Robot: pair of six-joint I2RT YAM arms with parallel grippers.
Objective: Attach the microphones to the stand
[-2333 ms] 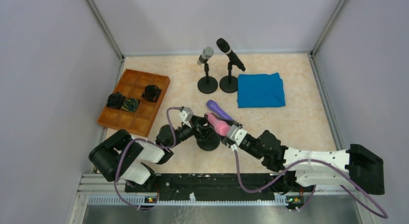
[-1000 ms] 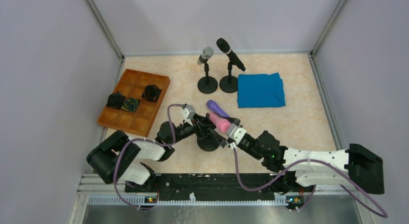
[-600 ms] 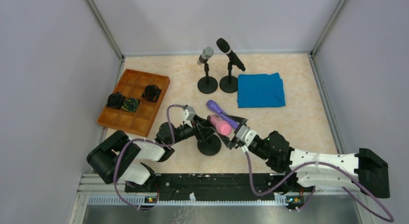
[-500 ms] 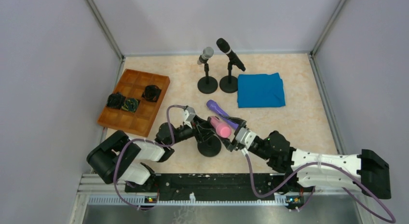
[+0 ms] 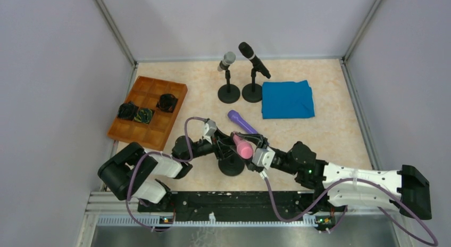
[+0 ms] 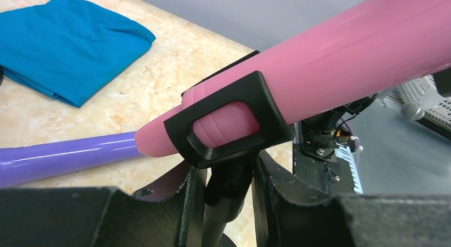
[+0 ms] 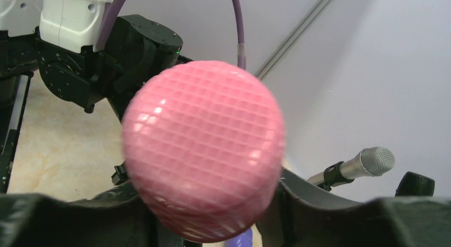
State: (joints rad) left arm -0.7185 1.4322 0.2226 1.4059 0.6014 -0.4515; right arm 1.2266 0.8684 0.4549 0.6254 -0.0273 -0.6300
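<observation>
**A:** While the left gripper (image 6: 227, 175) clamps the post of the near stand (image 5: 232, 166) just under its clip (image 6: 228, 127), which step would you say is in hand?

**B:** Seating the pink microphone (image 6: 340, 66), I judge. Its tail end already pokes through the clip, and the body slopes up to the right. The right gripper (image 7: 210, 204) has its fingers close on either side of the mesh head. I cannot tell whether they press on it.

**A:** And the next move?

**B:** Probably a push along the microphone's own axis, down into the clip, with the left side bracing the post so the stand does not tip. After that comes the purple microphone (image 5: 240, 122), which lies flat on the table (image 5: 330, 124) just beyond the stand. No free stand for it is in view.

**A:** What about room?

**B:** On the left, the wooden tray (image 5: 139, 134) sits near the left arm. In the middle it is tight, because both wrists crowd the one stand. Far off, the silver microphone (image 5: 227, 60) and the black microphone (image 5: 253, 59) are already on their stands, well apart from the work. To the right the blue cloth (image 5: 287, 99) lies flat, with bare table nearer.
</observation>
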